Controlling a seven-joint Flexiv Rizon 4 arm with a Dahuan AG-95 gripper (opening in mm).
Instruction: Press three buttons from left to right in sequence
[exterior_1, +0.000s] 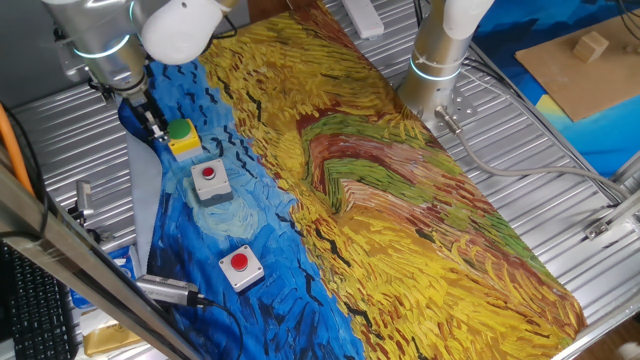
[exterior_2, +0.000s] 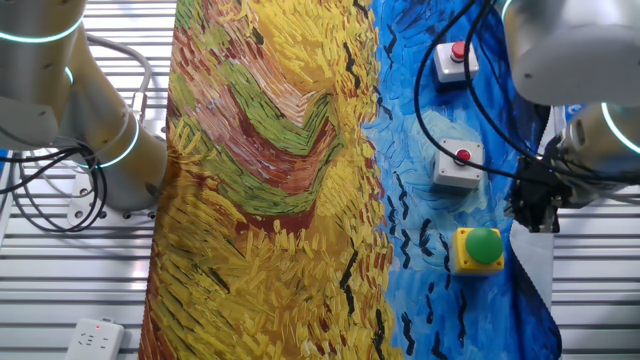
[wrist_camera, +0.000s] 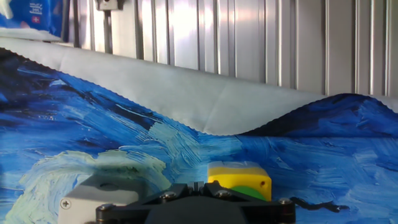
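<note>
The three buttons stand in a row on the blue side of the painted cloth. The green-capped button on a yellow box (exterior_1: 182, 135) (exterior_2: 483, 248) (wrist_camera: 239, 180) is at the end of the row nearest my gripper. A red-capped button on a grey box (exterior_1: 209, 180) (exterior_2: 460, 165) (wrist_camera: 102, 191) is in the middle. A second red button (exterior_1: 240, 266) (exterior_2: 457, 58) is at the other end. My gripper (exterior_1: 156, 130) (exterior_2: 530, 208) (wrist_camera: 198, 186) hangs just beside the green button, towards the cloth's edge, not over its cap. Its fingertips meet with nothing between them.
The painted cloth (exterior_1: 400, 190) covers the ribbed metal table (wrist_camera: 249, 37); its pale underside is folded up near my gripper. Another arm's base (exterior_1: 437, 60) (exterior_2: 90, 130) stands across the cloth. Black cables (exterior_2: 425, 120) hang in front of the red buttons in one view. A metal cylinder (exterior_1: 170, 290) lies near the far red button.
</note>
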